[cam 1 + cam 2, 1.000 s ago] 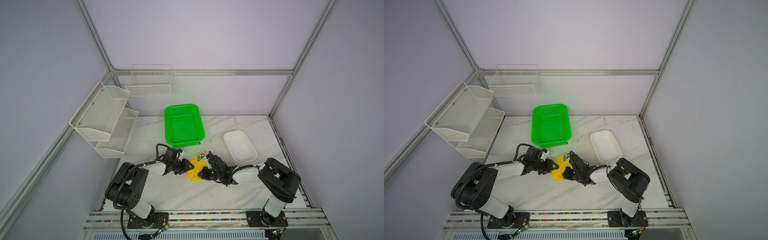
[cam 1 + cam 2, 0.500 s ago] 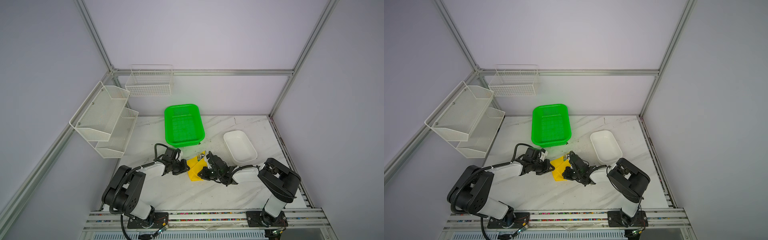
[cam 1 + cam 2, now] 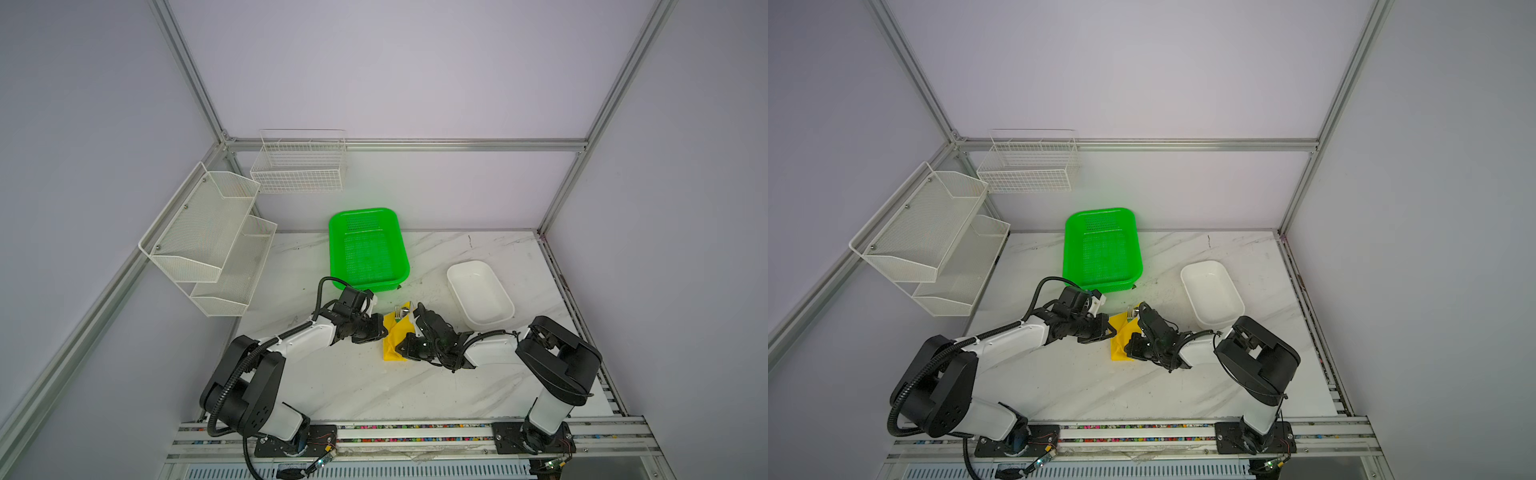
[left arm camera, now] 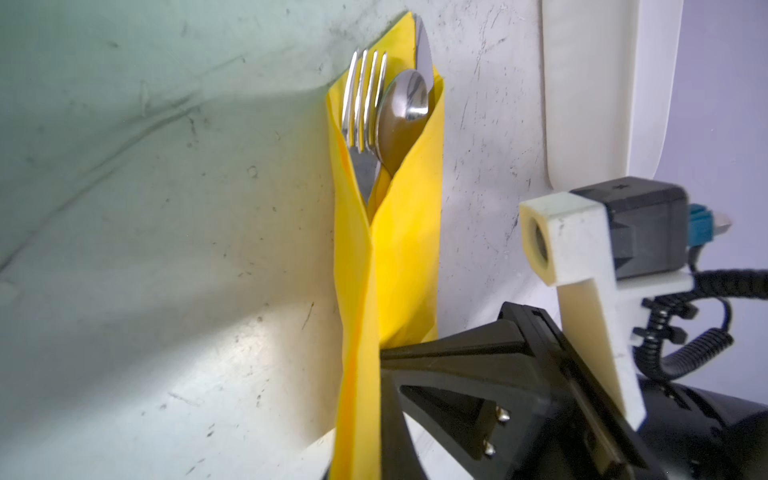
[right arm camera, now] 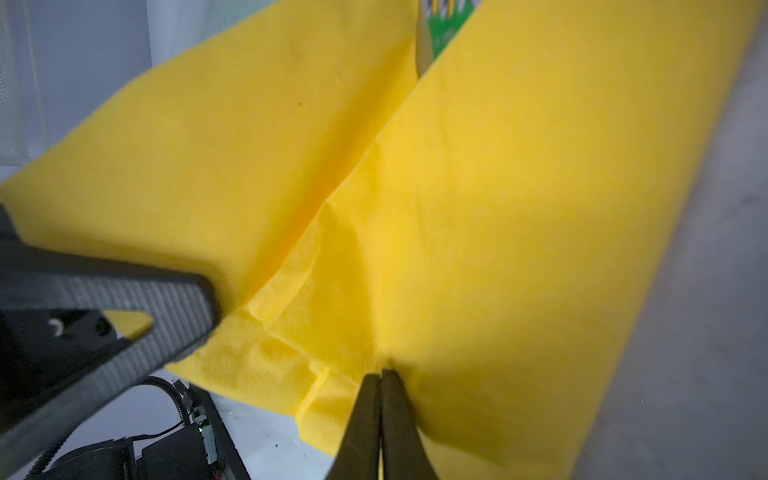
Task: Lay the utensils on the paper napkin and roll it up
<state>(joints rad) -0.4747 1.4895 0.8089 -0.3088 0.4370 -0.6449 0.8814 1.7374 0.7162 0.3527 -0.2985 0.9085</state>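
Observation:
The yellow paper napkin [image 3: 394, 334] [image 3: 1119, 334] lies folded lengthwise on the marble table, between both grippers. The utensils poke out of its far end: the fork [image 4: 363, 95], the spoon [image 4: 405, 104] and the knife tip [image 4: 423, 50] behind them. My left gripper [image 3: 383, 329] [image 3: 1111, 330] is at the napkin's left edge, shut on a raised flap that runs up toward its wrist camera. My right gripper [image 5: 380, 374] [image 3: 402, 347] pinches the napkin [image 5: 498, 208] near its front end, fingertips pressed together. The handles are hidden inside the fold.
A green basket [image 3: 361, 212] stands just behind the napkin. A white tray [image 3: 478, 291] sits to the right of it. Two white wire racks [image 3: 208, 232] [image 3: 299, 166] hang on the left and back walls. The table's front rail [image 3: 415, 432] runs under both arm bases.
My left gripper has gone from partly open to shut at the napkin's left edge, and its upper arm has swung slightly. The right gripper has stayed in place, and the napkin's left edge has been lifted and drawn in to the right.

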